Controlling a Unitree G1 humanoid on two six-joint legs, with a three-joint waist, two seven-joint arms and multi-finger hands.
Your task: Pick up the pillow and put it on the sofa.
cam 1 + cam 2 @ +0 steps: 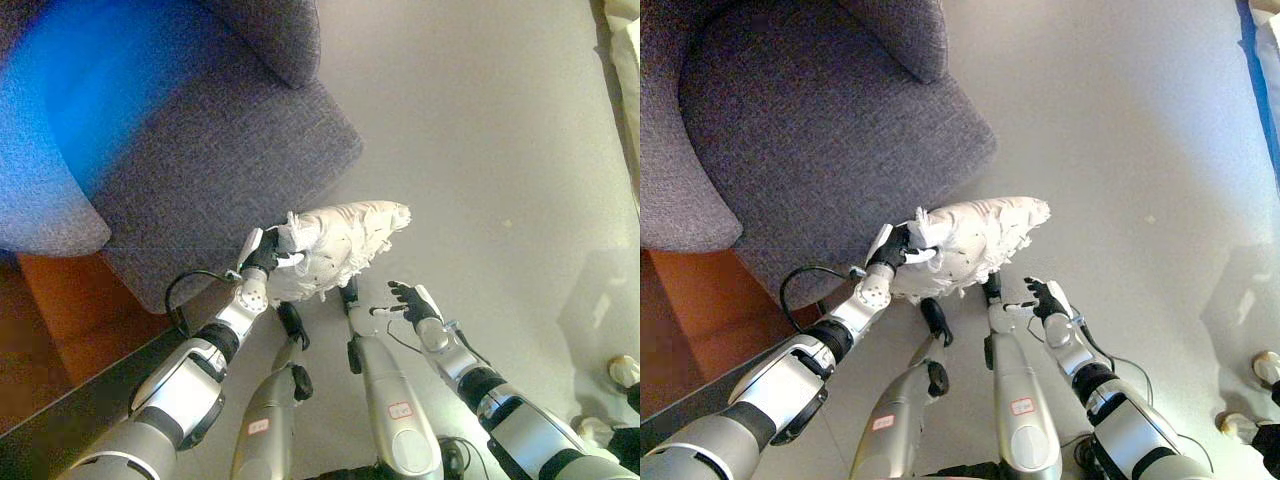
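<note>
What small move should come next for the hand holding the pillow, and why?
Probably swing the left hand up and leftward over the dark grey fabric sofa. That hand already grips one end of the white fluffy pillow, which hangs beside the seat's front corner, not yet above the cushion. The right hand is open and apart from it.

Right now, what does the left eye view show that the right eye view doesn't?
Only the left eye view: slightly more of the floor at far right. Also only the left eye view: slightly more of the sofa at left. Both: the left hand clutching the white pillow at the sofa's front edge, and the right hand open beside it, holding nothing.
</note>
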